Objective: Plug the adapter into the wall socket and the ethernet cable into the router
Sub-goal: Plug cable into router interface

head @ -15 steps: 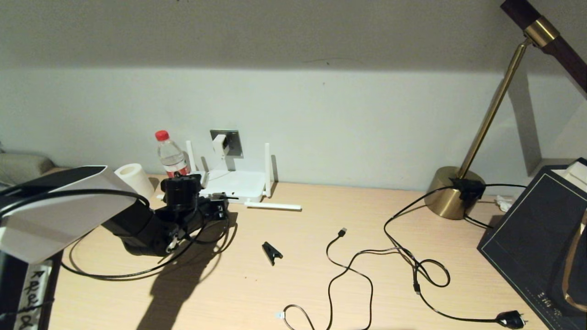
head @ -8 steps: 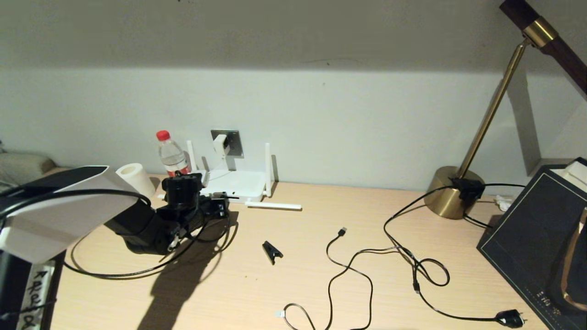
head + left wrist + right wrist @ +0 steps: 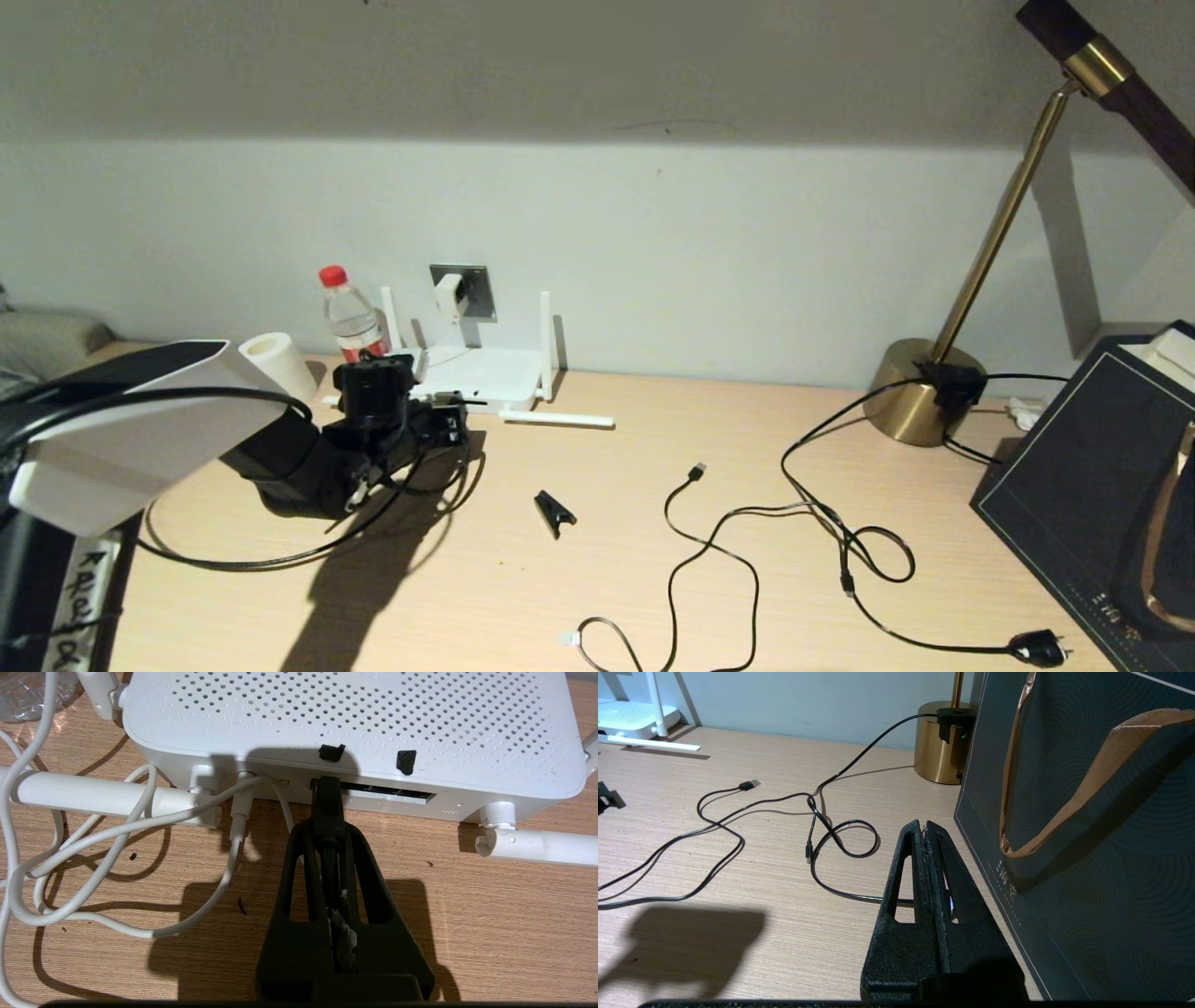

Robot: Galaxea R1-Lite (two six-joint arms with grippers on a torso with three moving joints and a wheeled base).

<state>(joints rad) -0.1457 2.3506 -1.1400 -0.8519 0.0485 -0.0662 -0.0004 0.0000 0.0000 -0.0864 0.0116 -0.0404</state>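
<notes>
At the router's port edge: left gripper (image 3: 328, 826), fingers pinched on the ethernet cable (image 3: 328, 800) just behind its connector, the tip sitting at the mouth of the port slot.
Router (image 3: 476, 376): landmark; flat white box on the worktop (image 3: 607, 523) against the wall, two antennas upright, one lying flat on the wood to its right.
Wall socket (image 3: 463, 290): on the wall directly above the router's rear edge.
Adapter (image 3: 449, 295): seated in the wall socket's left part; its thin white cord drops to the router and loops on the wood beside the port edge.
Ethernet cable slack: black loop lying on the worktop in front of the router, beneath the left arm.
Right gripper (image 3: 924, 833): far to the router's right, just beside the dark paper bag (image 3: 1087, 826), fingers pressed together on nothing.
Water bottle (image 3: 350, 317): just left of the router, red cap.
Black clip (image 3: 553, 512): in front of the router, well apart.
USB cable (image 3: 695, 473): further right of the router, tip lying free.
Brass lamp base (image 3: 920, 392): well right of the router, by the wall.
</notes>
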